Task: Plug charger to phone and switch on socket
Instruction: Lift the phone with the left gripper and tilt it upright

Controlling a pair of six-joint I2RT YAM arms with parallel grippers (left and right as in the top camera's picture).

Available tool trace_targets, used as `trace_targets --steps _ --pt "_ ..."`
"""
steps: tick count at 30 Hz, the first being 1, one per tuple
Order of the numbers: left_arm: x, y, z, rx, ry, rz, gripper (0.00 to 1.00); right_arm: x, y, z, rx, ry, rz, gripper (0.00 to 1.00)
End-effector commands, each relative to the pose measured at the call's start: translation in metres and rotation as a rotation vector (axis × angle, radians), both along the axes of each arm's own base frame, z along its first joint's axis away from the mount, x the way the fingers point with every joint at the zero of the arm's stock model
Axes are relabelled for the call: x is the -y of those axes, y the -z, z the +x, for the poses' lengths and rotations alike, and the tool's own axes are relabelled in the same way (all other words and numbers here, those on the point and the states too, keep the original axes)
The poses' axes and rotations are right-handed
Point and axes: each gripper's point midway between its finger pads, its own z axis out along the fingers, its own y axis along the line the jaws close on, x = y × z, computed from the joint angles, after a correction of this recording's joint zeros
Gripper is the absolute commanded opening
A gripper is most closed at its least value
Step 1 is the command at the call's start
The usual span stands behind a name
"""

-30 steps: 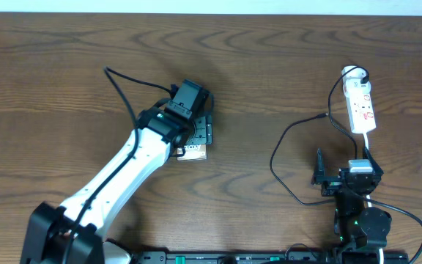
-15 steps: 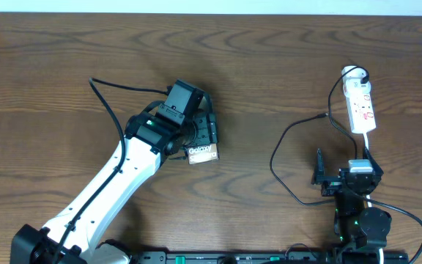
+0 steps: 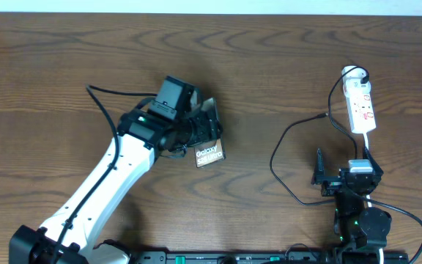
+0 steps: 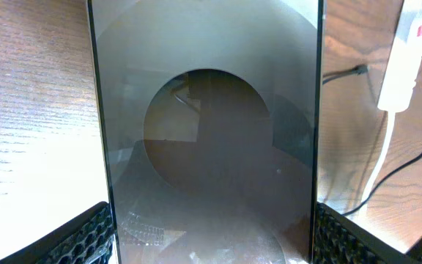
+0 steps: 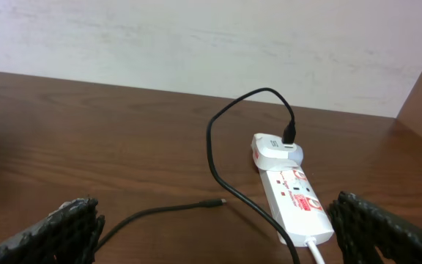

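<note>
Phone [image 3: 209, 154]: clamped in the left end effector [image 4: 211, 246], around the middle of the worktop [image 3: 64, 66] and a bit toward the left edge. It is tilted, with the "Galaxy" lettering facing up. It looks raised off the wood, but how far clear cannot be told.
Left end effector: closed on the phone, its fingers [image 4: 79, 238] pressing both long edges in the wrist view.
Right end effector [image 5: 215, 220]: spread wide and holding nothing. It sits near the front edge on the right side, facing the far edge.
Charger [image 5: 210, 147]: black cable looping loose over the right half of the worktop. One end runs into a white adapter [image 5: 273, 147] seated at the far end of the strip.
Connector tip [image 5: 222, 202]: lies free on the wood just left of the strip, well apart from the phone and touched by nothing.
Socket [image 3: 362, 108]: white strip close to the right edge, toward the far right corner, with its white cord trailing toward the front edge. Red switch marks are visible, but on or off cannot be told.
Done: phone grasped, and the charger's mains end looks already seated in the strip.
Left: bring phone and connector tip together, get the tip into the phone's port, then press the switch on the strip.
Progress: early, by my read. Neither plugging nor switching shows as done.
Risk: the phone port is not visible in any view, so lining up the tip looks fiddly.
</note>
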Motion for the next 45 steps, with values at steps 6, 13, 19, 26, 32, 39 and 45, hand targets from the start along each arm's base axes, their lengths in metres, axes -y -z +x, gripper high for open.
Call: trace_targets --steps 6,13,19,26,32,39,45 --pt "0.000 -0.014 0.003 -0.001 -0.012 -0.082 0.64 0.000 0.000 0.000 0.002 0.001 -0.011 0.99" --pt "0.003 -0.019 0.010 0.026 -0.026 -0.106 0.64 0.000 0.000 0.000 0.003 0.001 -0.011 0.99" --pt "0.009 -0.024 0.011 0.015 -0.034 -0.148 0.63 0.000 0.000 0.000 0.002 0.001 -0.011 0.99" --pt "0.030 -0.044 0.013 0.032 0.018 -0.282 0.64 0.000 0.000 0.000 0.003 0.001 -0.011 0.99" --pt "0.041 -0.056 0.008 0.031 0.072 -0.361 0.64 0.000 0.000 0.000 0.002 0.001 -0.011 0.99" --pt "0.041 -0.067 0.010 -0.011 0.060 -0.452 0.64 0.000 0.000 0.000 0.002 0.001 -0.011 0.99" --pt "0.025 -0.074 0.023 -0.043 -0.023 -0.510 0.63 0.000 0.000 0.000 0.002 0.001 -0.011 0.99"
